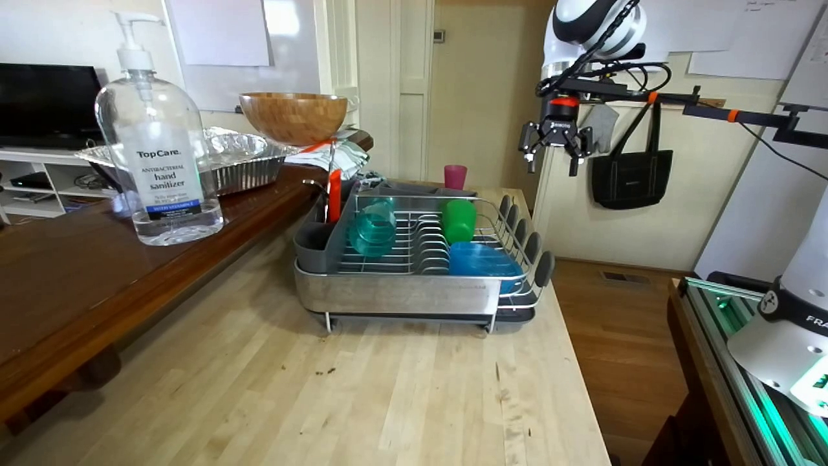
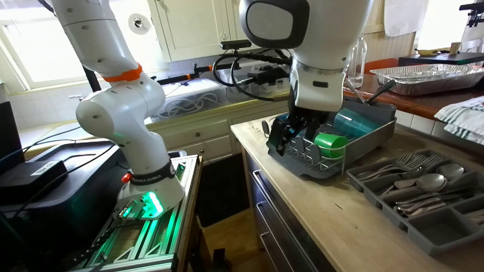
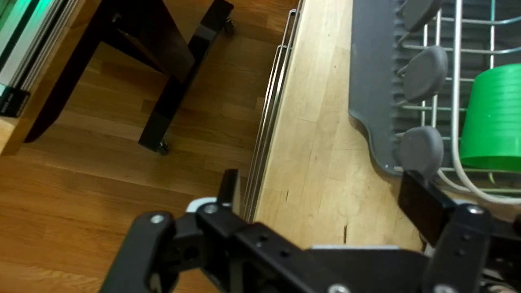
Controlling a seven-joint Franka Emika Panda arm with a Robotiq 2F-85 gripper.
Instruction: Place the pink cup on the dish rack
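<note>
Hanging in midair, the gripper (image 1: 552, 169) had its jaws spread wide around nothing; in an exterior view, the pink cup (image 1: 455, 177) showed below and left of them, well apart, behind the dish rack (image 1: 398, 294).

Can't see the bottom of the pink cup (image 1: 455, 176) in an exterior view, there's a grey edge (image 1: 424, 189) past the dish rack (image 1: 398, 295) in front of it, so no clue what's underneath. The gripper (image 2: 295, 142) blocks a chunk of the rack in an exterior view. Wrist view chops the rack and green cup (image 3: 493, 118) on the right, gripper runs off the bottom. Cutlery tray (image 2: 440, 228) and towel (image 2: 467, 117) get cropped in an exterior view, and those scribbles (image 1: 760, 8) are way too tiny to read.
</note>
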